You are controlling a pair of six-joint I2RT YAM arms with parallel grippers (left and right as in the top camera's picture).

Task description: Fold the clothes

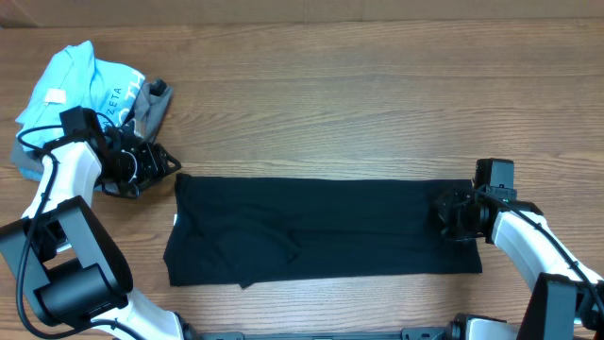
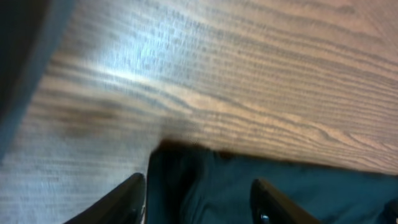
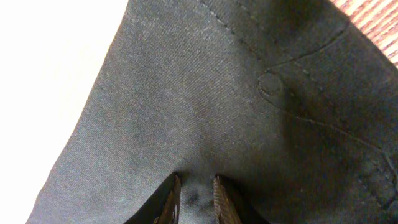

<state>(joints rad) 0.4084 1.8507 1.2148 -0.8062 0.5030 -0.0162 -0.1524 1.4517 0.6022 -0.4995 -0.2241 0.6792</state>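
Left claw (image 2: 198, 196) fingers parted wide, right claw (image 3: 196, 193) nipped narrowly on black T-shirt (image 3: 205, 93)

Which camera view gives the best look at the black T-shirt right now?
The overhead view: the black T-shirt lies there whole, a long folded strip. The left wrist view catches only one blurred corner beyond the open left pincer. The right wrist view shows close-up fabric and seams, pinched in the right pincer.

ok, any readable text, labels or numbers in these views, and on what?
"ZETA": on the crumpled light blue cotton shirt, letters running sideways; anything before it is hidden in the folds.
small white square tag at the left edge of the plain black cotton T-shirt: too small to read.
Both wrist views: no text.
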